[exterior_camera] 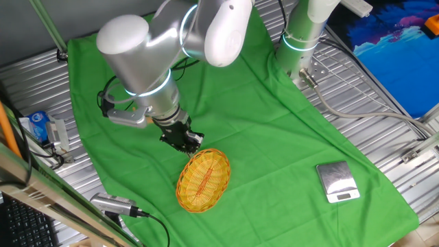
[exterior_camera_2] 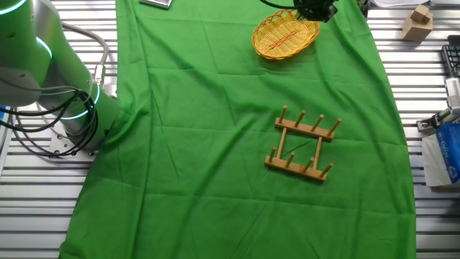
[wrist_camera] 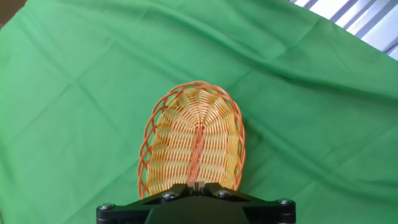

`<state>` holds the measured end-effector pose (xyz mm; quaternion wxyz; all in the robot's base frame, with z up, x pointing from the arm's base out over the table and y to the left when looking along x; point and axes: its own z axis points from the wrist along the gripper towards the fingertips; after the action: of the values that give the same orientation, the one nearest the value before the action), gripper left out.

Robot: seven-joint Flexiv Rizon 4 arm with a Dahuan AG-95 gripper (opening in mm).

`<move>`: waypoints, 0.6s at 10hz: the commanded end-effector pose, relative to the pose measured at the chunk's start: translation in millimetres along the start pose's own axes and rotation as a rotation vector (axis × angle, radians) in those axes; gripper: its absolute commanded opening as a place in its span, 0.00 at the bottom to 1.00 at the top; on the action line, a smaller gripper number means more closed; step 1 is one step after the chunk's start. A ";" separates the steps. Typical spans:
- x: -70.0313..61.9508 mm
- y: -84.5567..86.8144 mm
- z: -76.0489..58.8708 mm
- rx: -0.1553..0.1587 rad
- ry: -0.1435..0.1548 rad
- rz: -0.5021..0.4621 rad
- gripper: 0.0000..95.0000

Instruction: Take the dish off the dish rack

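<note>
The dish [exterior_camera: 203,180] is an oval yellow-orange wicker tray with reddish centre streaks, and it lies on the green cloth well away from the dish rack [exterior_camera_2: 302,146]. The rack is small, wooden and pegged, and holds nothing. The arm hides it in one fixed view. My gripper [exterior_camera: 186,140] is well above the dish's rim nearest the arm. In the hand view the gripper [wrist_camera: 198,185] has its fingers pressed together above the near rim of the dish [wrist_camera: 194,144]. The other fixed view shows the gripper [exterior_camera_2: 314,11] above the right end of the dish [exterior_camera_2: 285,34].
A square silver scale [exterior_camera: 337,182] sits on the cloth to the right of the dish. A camera unit [exterior_camera: 113,204] lies at the cloth's front edge. A wooden block [exterior_camera_2: 417,21] and boxes [exterior_camera_2: 445,155] stand off the cloth.
</note>
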<state>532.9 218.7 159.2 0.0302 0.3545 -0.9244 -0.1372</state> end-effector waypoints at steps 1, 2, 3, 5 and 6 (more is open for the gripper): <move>-0.9 -0.8 0.1 -0.013 0.039 0.118 0.00; -0.9 -0.8 0.1 -0.010 0.040 0.150 0.00; -0.9 -0.8 0.1 -0.015 0.040 0.135 0.00; -0.9 -0.9 0.2 -0.014 0.039 0.142 0.00; -0.7 -3.7 2.6 -0.013 0.035 0.147 0.00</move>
<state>535.6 215.6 155.3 0.0618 0.2854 -0.9471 -0.1335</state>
